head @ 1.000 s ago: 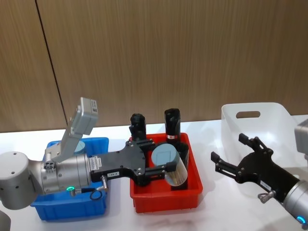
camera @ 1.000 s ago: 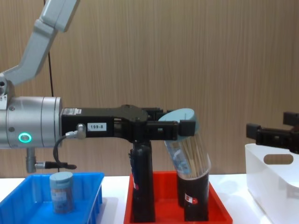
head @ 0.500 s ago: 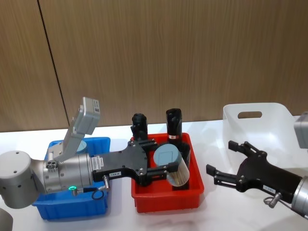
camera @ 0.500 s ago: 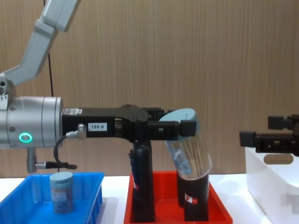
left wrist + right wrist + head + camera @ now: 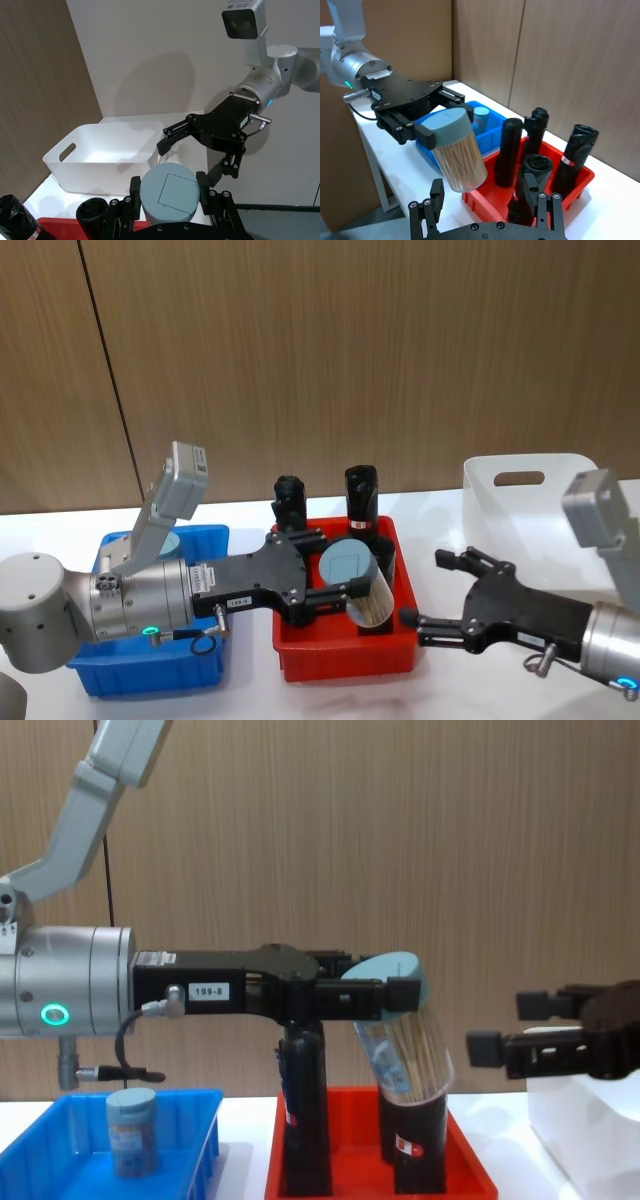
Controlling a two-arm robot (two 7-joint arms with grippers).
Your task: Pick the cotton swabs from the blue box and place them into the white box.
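Silver arm (image 5: 130,600), black left pincer (image 5: 345,592), green light (image 5: 53,1015)

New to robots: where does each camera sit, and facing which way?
Head: high, looks down on left claw, right claw, red tray.
Chest: lower, looks across at swab jar in left claw.
Left wrist: behind left claw, faces white box, right claw.
Right wrist: behind right claw, faces swab jar, blue box.
All share the swab jar.

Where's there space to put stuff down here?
The white box looks bare inside. The blue box holds one swab jar, with bare floor beside it. The red tray is crowded with black rolls, and the left gripper holds a second jar above it, the right gripper close by, fingers open.
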